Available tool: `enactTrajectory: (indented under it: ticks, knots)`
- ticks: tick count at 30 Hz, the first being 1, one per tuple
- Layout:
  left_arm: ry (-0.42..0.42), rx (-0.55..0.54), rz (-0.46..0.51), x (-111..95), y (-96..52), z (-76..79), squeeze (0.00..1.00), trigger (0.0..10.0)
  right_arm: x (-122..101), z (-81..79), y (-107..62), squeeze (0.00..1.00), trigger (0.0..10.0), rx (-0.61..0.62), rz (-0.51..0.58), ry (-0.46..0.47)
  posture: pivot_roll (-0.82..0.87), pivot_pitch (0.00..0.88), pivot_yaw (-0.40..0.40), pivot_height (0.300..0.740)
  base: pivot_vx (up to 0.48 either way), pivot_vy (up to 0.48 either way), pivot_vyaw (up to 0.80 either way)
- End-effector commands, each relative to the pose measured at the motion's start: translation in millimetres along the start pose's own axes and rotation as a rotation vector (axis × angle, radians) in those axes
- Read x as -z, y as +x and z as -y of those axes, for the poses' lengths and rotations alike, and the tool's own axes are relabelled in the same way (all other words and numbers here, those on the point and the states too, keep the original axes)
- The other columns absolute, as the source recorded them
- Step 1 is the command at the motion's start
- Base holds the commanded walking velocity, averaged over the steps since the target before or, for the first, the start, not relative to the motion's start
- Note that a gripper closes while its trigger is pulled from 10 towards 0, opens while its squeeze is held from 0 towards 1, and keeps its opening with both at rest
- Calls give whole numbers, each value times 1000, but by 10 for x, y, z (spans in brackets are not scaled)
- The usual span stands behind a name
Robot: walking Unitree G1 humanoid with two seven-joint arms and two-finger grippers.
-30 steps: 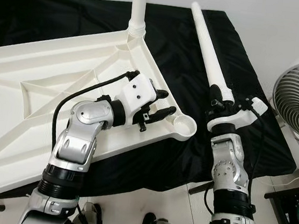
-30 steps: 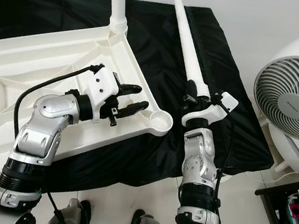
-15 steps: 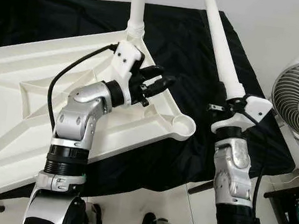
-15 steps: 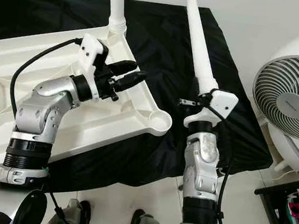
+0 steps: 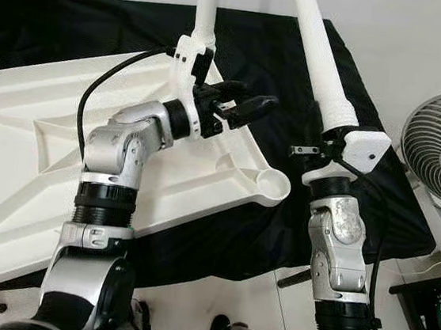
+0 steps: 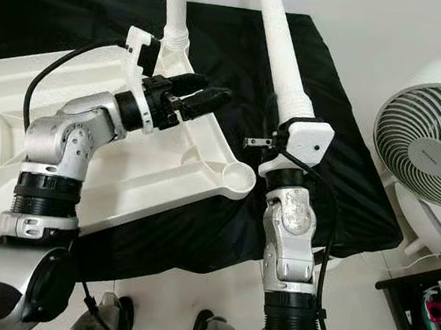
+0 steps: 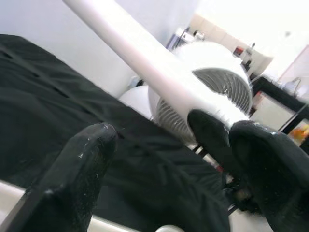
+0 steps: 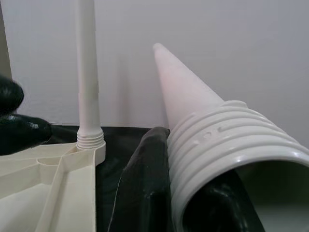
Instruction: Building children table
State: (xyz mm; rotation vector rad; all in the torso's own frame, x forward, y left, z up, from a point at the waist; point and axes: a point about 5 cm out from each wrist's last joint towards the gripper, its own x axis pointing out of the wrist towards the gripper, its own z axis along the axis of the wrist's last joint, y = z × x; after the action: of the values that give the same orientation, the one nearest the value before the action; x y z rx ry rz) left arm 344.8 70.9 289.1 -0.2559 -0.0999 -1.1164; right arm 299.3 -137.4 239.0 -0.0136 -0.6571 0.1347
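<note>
Your right gripper (image 5: 324, 142) is clamped on a white table leg (image 5: 319, 57), just beside the upturned tabletop (image 5: 59, 115); your left gripper (image 5: 247, 107) hovers above the tabletop, fingers apart.

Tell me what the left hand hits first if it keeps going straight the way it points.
Probably the white table leg held by the right hand: the left hand points at it across the black cloth, though depth is uncertain.

black-draped table (image 5: 337, 186) under an upturned white tabletop (image 5: 38, 160)
</note>
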Motion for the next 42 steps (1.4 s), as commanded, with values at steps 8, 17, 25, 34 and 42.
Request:
enactTrajectory:
  ticks: [8, 17, 25, 34, 42]
  knots:
    - [-189, 56, -47, -156, 159, 14, 0, 10000, -352, -112, 150, 0, 10000, -50, 213, -125, 77, 125, -37, 740, 0, 0, 0]
    - [-274, 65, -79, -247, 219, -2, 0, 10000, -420, -262, 127, 0, 10000, -122, 261, -158, 74, 111, -35, 740, 0, 0, 0]
    - [-329, 83, -56, -464, 325, -10, 0, 10000, -455, -369, 95, 0, 10000, -183, 291, -187, 70, 118, -28, 740, 0, 0, 0]
    - [-299, 91, 5, -828, 452, 0, 0, 10000, -480, -492, 23, 0, 10000, -232, 334, -241, 62, 133, -12, 740, 0, 0, 0]
    - [-305, 83, -14, -800, 475, -23, 0, 10000, -697, -439, 191, 0, 10000, -130, 469, -296, 60, 140, 5, 740, 0, 0, 0]
